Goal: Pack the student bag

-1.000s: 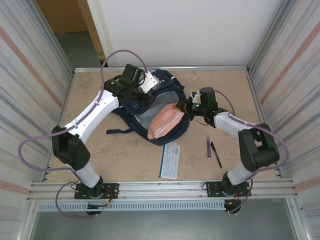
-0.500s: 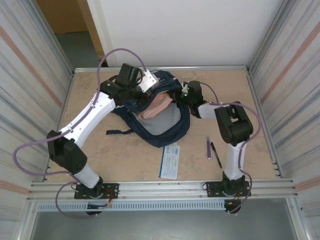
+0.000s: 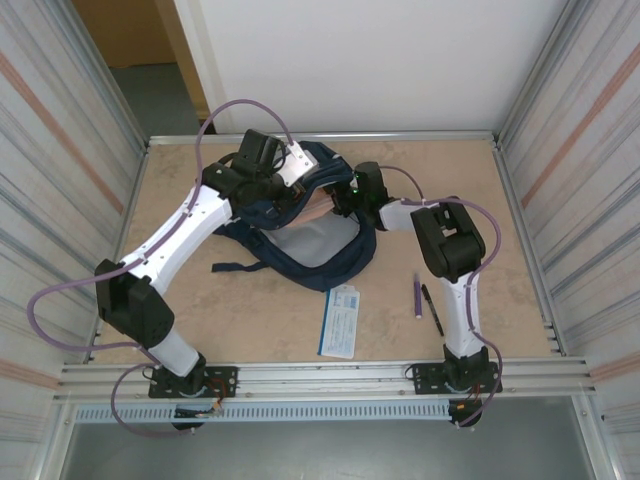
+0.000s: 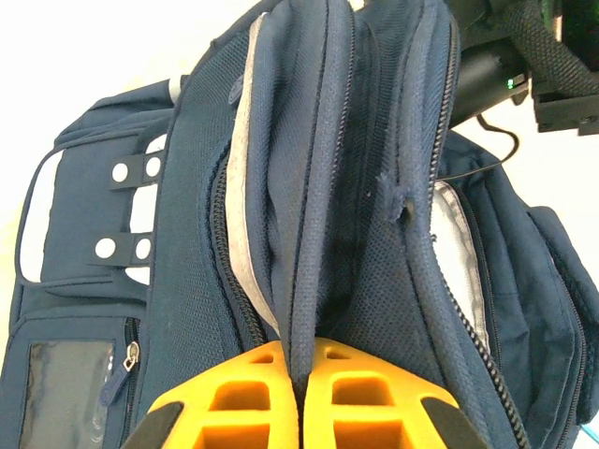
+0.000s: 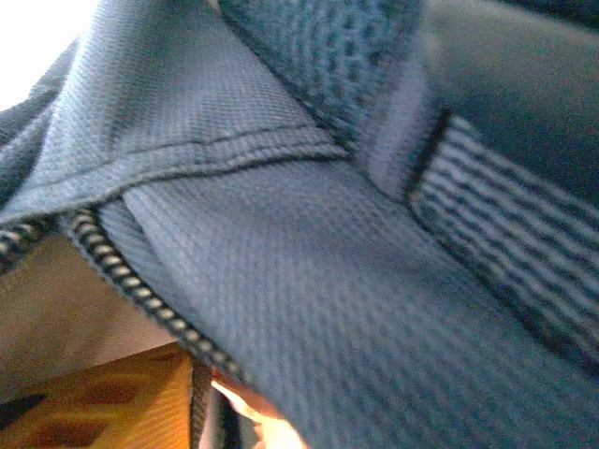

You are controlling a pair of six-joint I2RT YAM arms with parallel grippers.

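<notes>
Left hand (image 4: 301, 360) is clamped shut on a fold of navy cloth at the mouth of the bag (image 3: 338, 277). Its orange fingers (image 4: 234, 398) are pressed together with the fabric between them, and the raised edge makes the opening gape. The right hand (image 3: 342, 198) is pushed into that opening from the right side. Its own camera is up against navy mesh and a zip, with one orange finger (image 5: 103, 398) at the lower edge and something pale pink beside it, so I cannot tell whether it is gripping anything. The bag lies at the far middle of the worktop (image 3: 250, 325) between the two arms, with its grey lining facing up and a dark strap (image 3: 235, 263) trailing to the left. Nearer the arm bases, just beside the bag's near rim, lies a light blue and white booklet (image 3: 340, 320). A sliver of a pink pouch (image 3: 318, 207) shows inside the opening, between the two hands. To the right, well apart from the bag, a purple pen (image 3: 417, 297) and a black pen (image 3: 432, 310) lie side by side. The step in hand looks like stowing the pouch. Next, the right hand probably needs to let go deep in the compartment and back out clear of the zip while the left holds the mouth open. The booklet and pens are not yet packed.
</notes>
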